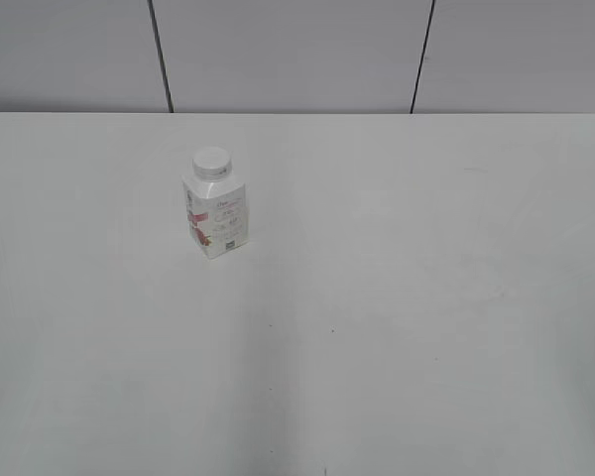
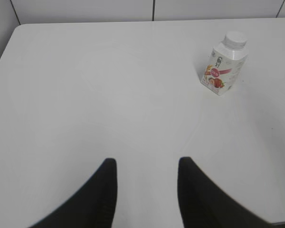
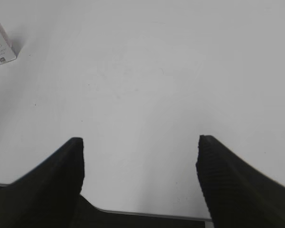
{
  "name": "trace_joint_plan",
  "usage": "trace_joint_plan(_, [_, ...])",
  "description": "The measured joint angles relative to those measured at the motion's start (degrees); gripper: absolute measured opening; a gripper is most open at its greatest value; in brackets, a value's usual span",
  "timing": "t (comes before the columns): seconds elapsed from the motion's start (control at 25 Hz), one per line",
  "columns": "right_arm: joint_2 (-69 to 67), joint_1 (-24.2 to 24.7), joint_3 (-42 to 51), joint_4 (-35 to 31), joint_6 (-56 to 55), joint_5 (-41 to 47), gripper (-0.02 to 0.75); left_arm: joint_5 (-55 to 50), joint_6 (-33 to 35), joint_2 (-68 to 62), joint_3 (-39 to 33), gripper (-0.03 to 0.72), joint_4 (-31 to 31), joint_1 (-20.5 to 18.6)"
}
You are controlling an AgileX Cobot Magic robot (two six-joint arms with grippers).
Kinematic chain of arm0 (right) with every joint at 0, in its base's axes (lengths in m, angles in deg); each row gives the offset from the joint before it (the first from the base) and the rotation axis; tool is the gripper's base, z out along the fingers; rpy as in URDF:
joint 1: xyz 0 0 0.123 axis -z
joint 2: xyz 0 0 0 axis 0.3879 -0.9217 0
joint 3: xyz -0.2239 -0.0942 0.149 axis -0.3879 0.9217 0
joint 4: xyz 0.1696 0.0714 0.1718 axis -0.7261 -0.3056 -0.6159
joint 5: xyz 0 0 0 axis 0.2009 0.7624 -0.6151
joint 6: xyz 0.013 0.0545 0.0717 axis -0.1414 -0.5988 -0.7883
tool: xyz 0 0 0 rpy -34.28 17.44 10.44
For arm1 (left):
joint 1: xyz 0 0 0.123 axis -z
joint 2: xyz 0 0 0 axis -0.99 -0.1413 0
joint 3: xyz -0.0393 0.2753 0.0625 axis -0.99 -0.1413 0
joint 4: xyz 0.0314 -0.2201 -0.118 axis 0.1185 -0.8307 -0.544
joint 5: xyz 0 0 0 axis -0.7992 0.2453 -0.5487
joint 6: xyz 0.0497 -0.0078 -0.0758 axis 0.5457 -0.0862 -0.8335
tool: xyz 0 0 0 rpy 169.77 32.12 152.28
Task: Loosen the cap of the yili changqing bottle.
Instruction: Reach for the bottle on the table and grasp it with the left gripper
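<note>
Well apart from the capped bottle — left hand, right hand gape.

Yili changqing bottle upright on white table, cap on.

Neither arm appears in the exterior view. The left gripper shows in its own wrist view as two dark fingers rising from the bottom edge, their tips parted with a clear gap between them and nothing held. The right gripper shows likewise in the right wrist view, its two black ribbed fingers spread wider than the left pair, also holding nothing. Both sets of tips appear to hover above the table rather than touch it, though the angle leaves this uncertain.
</note>
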Motion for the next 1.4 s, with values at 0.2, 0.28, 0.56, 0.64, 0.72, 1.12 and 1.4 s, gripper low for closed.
trace_joint_plan(0.2, [0.0,0.0,0.0,0.0,0.0,0.0,0.582,0.0,0.0,0.0,0.0,0.278,0.0,0.0])
trace_joint_plan(0.28, [0.0,0.0,0.0,0.0,0.0,0.0,0.582,0.0,0.0,0.0,0.0,0.277,0.0,0.0])
trace_joint_plan(0.56, [0.0,0.0,0.0,0.0,0.0,0.0,0.582,0.0,0.0,0.0,0.0,0.276,0.0,0.0])
trace_joint_plan(0.64, [0.0,0.0,0.0,0.0,0.0,0.0,0.582,0.0,0.0,0.0,0.0,0.276,0.0,0.0])
trace_joint_plan(0.72, [0.0,0.0,0.0,0.0,0.0,0.0,0.582,0.0,0.0,0.0,0.0,0.276,0.0,0.0])
trace_joint_plan(1.12, [0.0,0.0,0.0,0.0,0.0,0.0,0.582,0.0,0.0,0.0,0.0,0.276,0.0,0.0])
trace_joint_plan(1.4, [0.0,0.0,0.0,0.0,0.0,0.0,0.582,0.0,0.0,0.0,0.0,0.276,0.0,0.0])
